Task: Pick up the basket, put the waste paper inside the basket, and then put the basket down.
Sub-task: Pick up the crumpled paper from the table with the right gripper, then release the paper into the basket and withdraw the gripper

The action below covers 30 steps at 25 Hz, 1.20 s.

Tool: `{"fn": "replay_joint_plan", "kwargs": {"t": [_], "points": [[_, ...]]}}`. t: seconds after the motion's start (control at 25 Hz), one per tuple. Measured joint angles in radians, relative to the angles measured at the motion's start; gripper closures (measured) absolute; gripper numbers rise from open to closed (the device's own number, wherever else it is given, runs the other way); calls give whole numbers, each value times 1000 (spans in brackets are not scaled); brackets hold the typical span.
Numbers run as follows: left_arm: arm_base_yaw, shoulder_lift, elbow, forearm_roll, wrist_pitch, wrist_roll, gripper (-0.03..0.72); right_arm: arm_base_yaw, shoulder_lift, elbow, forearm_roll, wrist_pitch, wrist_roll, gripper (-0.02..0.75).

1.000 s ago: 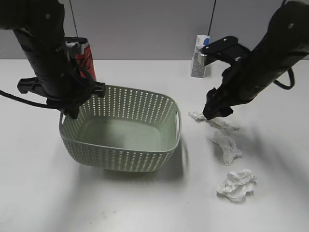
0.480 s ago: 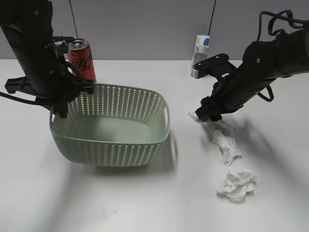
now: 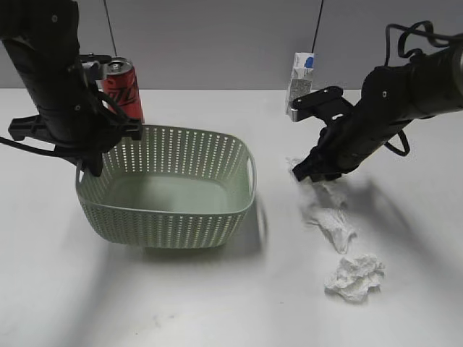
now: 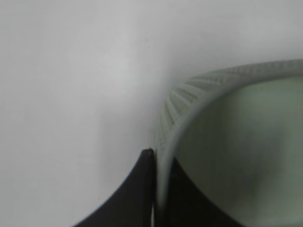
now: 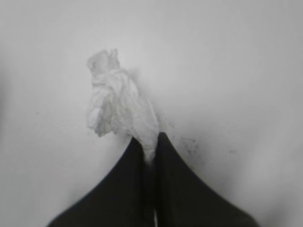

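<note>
Sage-green basket (image 3: 168, 189), long axis left-right, pinched at its rim by left end effector (image 4: 154, 189); right end effector (image 5: 152, 156) clamps waste paper (image 5: 118, 106).

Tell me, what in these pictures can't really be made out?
- Exterior view: the left end effector at the basket rim is hidden behind the arm's own dark bulk.
- Left wrist view: most of the basket is cut off by the edges and blurred.
- Exterior view: the waste paper pinched by the right end effector is smeared.
- The carton's print is too small to read.
- The can is partly hidden behind the left arm.
</note>
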Motion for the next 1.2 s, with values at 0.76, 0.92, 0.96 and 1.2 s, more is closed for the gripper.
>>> {"fn": "replay_joint_plan", "kwargs": {"t": [0.76,0.92,0.96,1.2], "points": [[0,0,0,-51,-53,0,689,345,-244,-7,299,-42,-226,524],[0,0,0,-57,-53,0,689,345,-206,-24,303,-41,-224,150],[0,0,0,-57,-51,0,689,343,-208,-36,300,-29,-212,135],[0,0,0,-55,-38,16,689,240,-287,-58,125,123,27,167]]}}
